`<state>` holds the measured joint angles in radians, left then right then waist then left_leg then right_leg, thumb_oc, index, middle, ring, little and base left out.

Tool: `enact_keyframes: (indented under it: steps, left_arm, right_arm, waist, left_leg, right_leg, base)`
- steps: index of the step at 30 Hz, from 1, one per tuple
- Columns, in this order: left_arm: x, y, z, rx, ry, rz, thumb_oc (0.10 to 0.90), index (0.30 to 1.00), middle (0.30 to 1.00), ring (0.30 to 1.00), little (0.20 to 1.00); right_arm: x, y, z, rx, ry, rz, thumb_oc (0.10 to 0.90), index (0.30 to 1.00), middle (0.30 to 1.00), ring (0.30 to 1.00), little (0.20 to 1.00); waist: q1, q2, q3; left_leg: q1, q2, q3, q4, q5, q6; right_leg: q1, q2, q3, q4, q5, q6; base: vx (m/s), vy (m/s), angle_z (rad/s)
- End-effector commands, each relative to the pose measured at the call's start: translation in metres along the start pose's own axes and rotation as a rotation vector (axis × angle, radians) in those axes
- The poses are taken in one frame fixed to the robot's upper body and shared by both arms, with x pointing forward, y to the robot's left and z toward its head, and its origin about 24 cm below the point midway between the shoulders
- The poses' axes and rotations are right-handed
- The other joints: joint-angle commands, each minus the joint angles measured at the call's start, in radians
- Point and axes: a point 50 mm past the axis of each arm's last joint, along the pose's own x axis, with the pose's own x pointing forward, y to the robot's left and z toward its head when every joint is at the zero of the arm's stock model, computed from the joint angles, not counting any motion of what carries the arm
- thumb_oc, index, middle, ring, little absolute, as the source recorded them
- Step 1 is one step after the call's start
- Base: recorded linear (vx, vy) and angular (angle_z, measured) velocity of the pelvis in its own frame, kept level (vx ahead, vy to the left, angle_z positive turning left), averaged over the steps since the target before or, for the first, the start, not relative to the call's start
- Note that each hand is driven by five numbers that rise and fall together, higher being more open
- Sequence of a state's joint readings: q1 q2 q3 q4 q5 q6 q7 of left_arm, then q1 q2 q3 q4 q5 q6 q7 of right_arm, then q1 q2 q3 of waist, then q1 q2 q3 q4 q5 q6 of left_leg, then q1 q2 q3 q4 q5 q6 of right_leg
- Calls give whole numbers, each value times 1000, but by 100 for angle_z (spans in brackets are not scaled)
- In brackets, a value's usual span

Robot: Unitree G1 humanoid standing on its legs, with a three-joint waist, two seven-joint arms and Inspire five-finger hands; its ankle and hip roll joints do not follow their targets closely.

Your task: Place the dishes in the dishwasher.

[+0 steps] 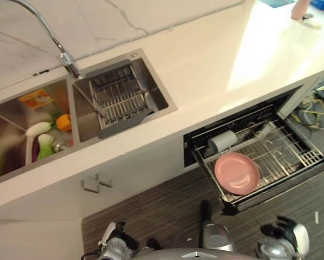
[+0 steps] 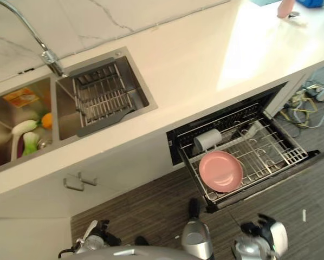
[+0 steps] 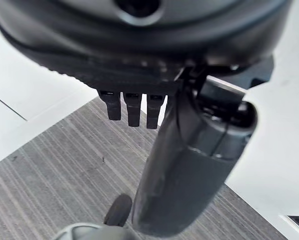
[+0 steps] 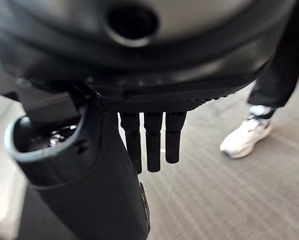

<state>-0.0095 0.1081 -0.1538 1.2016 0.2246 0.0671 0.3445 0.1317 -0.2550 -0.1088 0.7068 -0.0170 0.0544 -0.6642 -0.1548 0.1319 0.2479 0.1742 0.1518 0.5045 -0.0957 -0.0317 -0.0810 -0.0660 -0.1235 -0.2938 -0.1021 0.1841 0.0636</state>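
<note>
**Left eye view: loading status and approach for shutting the rack**

Left eye view shows both hands low, near the striped grey-brown floor (image 1: 151, 206), well apart from the worktop. The left hand (image 3: 134, 107) hangs with fingers straight and empty; the right hand (image 4: 152, 140) hangs likewise, fingers straight, holding nothing. A person's dark trouser leg and white shoe (image 4: 244, 137) stand on the floor beyond the right hand.

**Position of the task items**

- The pull-out wire dishwasher rack (image 1: 292, 157) stands open, above and ahead of the right hand.
- A round pink plate (image 1: 237, 173) lies tilted in the rack's near part; a grey cylindrical cup (image 1: 222, 141) lies on its side just behind it.
- The steel double sink (image 1: 162, 95) lies ahead of the left hand. Its one basin holds a dark wire draining grid (image 1: 118, 97); the other holds green, white and orange items (image 1: 45, 138), too small to identify.

**Procedure (judgement)**

1. Two dishes appear loaded; probably no pieces remain to load.
2. Push the rack shut with the right hand.
</note>
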Motion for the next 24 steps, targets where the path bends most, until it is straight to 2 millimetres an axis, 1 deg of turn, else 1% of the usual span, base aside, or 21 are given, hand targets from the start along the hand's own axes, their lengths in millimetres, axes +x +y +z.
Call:
enact_keyframes:
  steps: [1,2,3,4,5,7,8,9,11,12,13,15,16,17,19,20,21,22,23,24]
  left_arm:
    - [7,20,7,33,-40,65,800,900,900,900,900]
    - [6,20,9,35,-53,60,800,900,900,900,900]
    - [6,20,9,35,-53,60,800,900,900,900,900]
    - [5,17,16,-75,-84,26,800,900,900,900,900]
    - [5,16,15,-105,-85,0,800,900,900,900,900]
    - [4,14,13,-142,-82,-34,800,900,900,900,900]
    - [4,13,12,-193,-76,-50,800,900,900,900,900]
    - [4,13,11,-215,-70,-60,800,900,900,900,900]
    - [4,12,10,-223,-62,-77,800,900,900,900,900]
    - [4,11,11,-221,-71,-89,800,900,900,900,900]
    - [4,11,11,-220,-71,-89,800,900,900,900,900]
    - [4,10,11,-226,-74,-98,800,900,900,900,900]
    - [3,9,12,-244,-76,-111,800,900,900,900,900]
    - [3,9,12,-243,-76,-111,800,900,900,900,900]
    - [3,8,11,-258,-65,-117,800,900,900,900,900]
    - [4,8,8,-250,-49,-120,800,900,900,900,900]
    - [4,9,8,-250,-49,-120,800,900,900,900,900]
    - [4,8,4,-256,-27,-122,800,900,900,900,900]
    - [4,8,3,-256,-26,-122,800,900,900,900,900]
    - [4,7,-3,-246,2,-126,800,900,900,900,900]
  right_arm:
    - [36,-38,86,92,-303,-136,400,300,300,300,300]
    - [39,-40,95,82,-328,-135,400,300,300,300,300]
    - [39,-40,95,82,-328,-135,400,300,300,300,300]
    - [44,-48,107,94,-350,-139,400,300,300,300,300]
    - [48,-51,115,103,-357,-140,400,300,300,300,300]
    - [56,-57,139,113,-391,-146,400,300,300,300,300]
    - [58,-60,150,103,-415,-136,400,300,300,300,300]
    - [61,-64,157,81,-430,-132,400,300,300,300,300]
    - [61,-69,179,22,-508,-119,400,300,300,300,300]
    - [64,-73,184,0,-517,-125,400,300,300,300,300]
    - [64,-73,184,-1,-517,-125,400,300,300,300,300]
    - [64,-72,192,-15,-534,-114,400,300,300,300,300]
    - [63,-68,189,-15,-530,-95,800,900,900,900,900]
    - [63,-68,189,-15,-530,-95,800,900,900,900,900]
    - [62,-52,169,-11,-477,-36,800,900,900,900,900]
    - [63,-41,146,-61,-411,19,800,900,900,900,900]
    - [63,-40,146,-61,-411,19,800,900,900,900,900]
    - [62,-32,129,-100,-370,68,800,900,900,900,900]
    - [62,-32,129,-100,-370,68,800,900,900,900,900]
    - [60,-21,94,-202,-281,127,800,900,900,900,900]
  waist:
    - [47,-33,57]
    - [52,-23,57]
    - [52,-23,56]
    - [71,-6,54]
    - [82,1,50]
    - [100,16,45]
    - [113,22,40]
    - [120,24,37]
    - [132,27,29]
    - [140,29,21]
    - [139,28,22]
    - [155,23,10]
    - [167,16,0]
    - [166,16,0]
    - [179,3,-13]
    - [186,-5,-19]
    - [185,-6,-19]
    - [189,-11,-23]
    - [188,-12,-23]
    - [191,-22,-30]
  left_leg:
    - [-53,32,-41,21,113,-66]
    - [-59,30,-45,19,118,-66]
    - [-60,31,-45,19,118,-66]
    - [-61,26,-59,19,121,-67]
    - [-59,24,-68,20,119,-69]
    - [-62,21,-86,20,123,-72]
    - [-64,20,-94,19,126,-73]
    - [-65,21,-101,19,128,-75]
    - [-69,20,-112,17,132,-78]
    - [-75,22,-120,17,138,-79]
    - [-72,22,-121,18,135,-80]
    - [-76,24,-133,18,139,-82]
    - [-85,29,-150,17,144,-84]
    - [-86,29,-152,17,144,-84]
    - [-91,35,-175,17,145,-84]
    - [-92,38,-185,16,144,-84]
    - [-92,38,-185,16,145,-84]
    - [-90,39,-189,17,144,-84]
    - [-91,39,-190,17,144,-84]
    - [-88,42,-196,17,141,-84]
  right_leg:
    - [109,-72,-21,97,-197,103]
    - [110,-73,-26,94,-195,101]
    - [109,-73,-26,94,-194,101]
    - [127,-81,-43,88,-197,101]
    - [141,-85,-55,83,-202,103]
    - [160,-91,-75,74,-203,103]
    - [169,-94,-86,69,-202,101]
    - [178,-95,-96,64,-202,101]
    - [188,-93,-111,54,-200,99]
    - [191,-92,-120,49,-198,97]
    - [195,-92,-121,48,-201,98]
    - [205,-89,-134,42,-202,95]
    - [211,-85,-153,38,-205,92]
    - [212,-85,-155,38,-205,92]
    - [226,-78,-180,37,-211,86]
    - [235,-73,-192,37,-216,83]
    - [236,-73,-193,37,-216,83]
    - [243,-70,-200,37,-219,81]
    - [243,-70,-200,37,-219,81]
    - [253,-65,-211,37,-225,77]
  base:
    - [-48,30,-3]
    - [-9,22,7]
    - [-4,3,39]
    - [25,-7,53]
    - [29,-12,38]
    - [19,-16,28]
    - [14,-28,44]
    - [8,-37,40]
    - [19,-45,35]
    - [34,-36,23]
    - [31,-39,22]
    - [25,-73,28]
    - [9,-80,24]
    - [17,-98,47]
    - [23,-89,47]
    - [15,-69,11]
    - [17,-56,16]
    - [11,-18,22]
    - [30,-42,32]
    - [19,-25,25]
